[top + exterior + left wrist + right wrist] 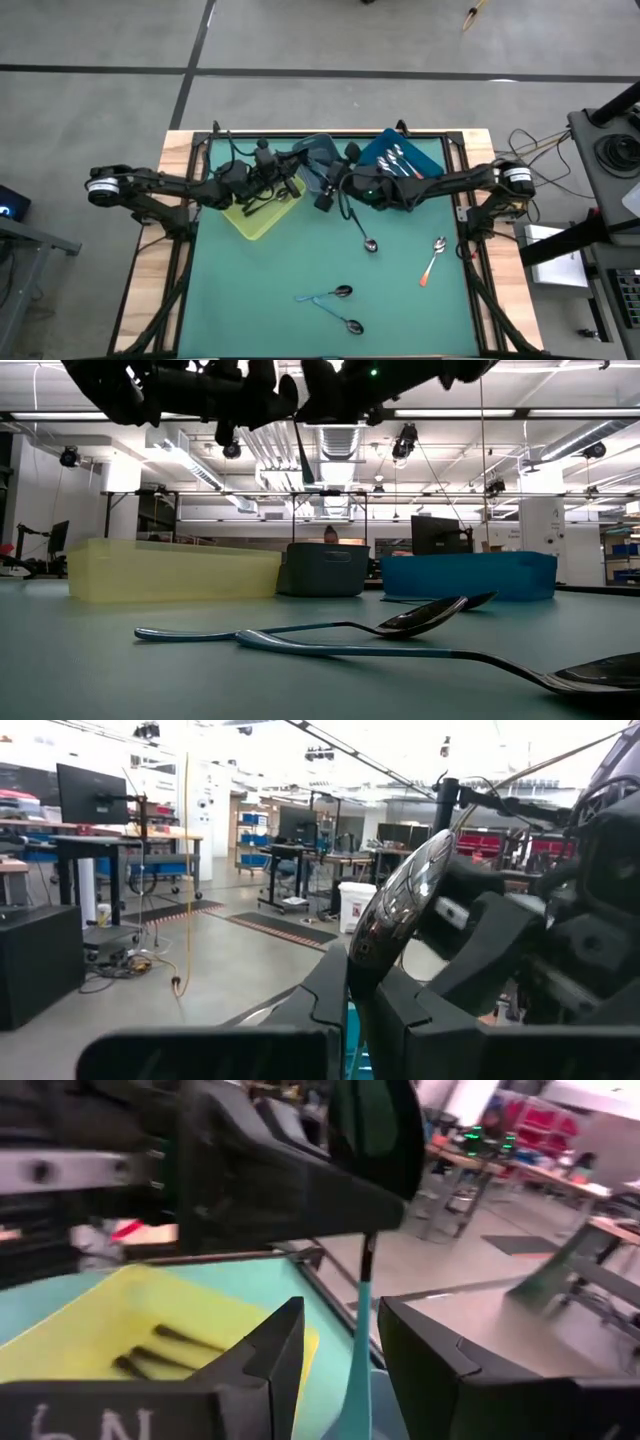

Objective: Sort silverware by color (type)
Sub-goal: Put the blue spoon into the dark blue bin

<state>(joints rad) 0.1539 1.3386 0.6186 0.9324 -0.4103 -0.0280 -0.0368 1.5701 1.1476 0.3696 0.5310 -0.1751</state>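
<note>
While the high view only shows the two arms meeting over the far middle of the counter (250,300), the wrist views show what passes between them. The left claw (365,990) is clamped on a light blue spoon (400,905), whose shiny bowl stands up above the fingers. In the right wrist view the same spoon's thin blue handle hangs down between the fingers of the right claw (340,1330), which stand apart on either side of it with gaps showing.

From above, the yellow bin (262,225) near the far left corner holds black-handled spoons, which the right wrist view also catches. The blue bin (430,152) towards the far right corner holds several spoons, and the grey-blue bin (318,147) sits between the two at the far edge.

Four spoons lie loose on the counter. A black-handled spoon (365,235) lies near the middle and an orange-handled spoon (433,260) towards the right edge. Two light blue spoons lie close together near the front edge, one (325,295) just behind the other (340,321). The low view shows this pair close up, with mirror-bright bowls and slim handles, and it shows both claws at its top.
</note>
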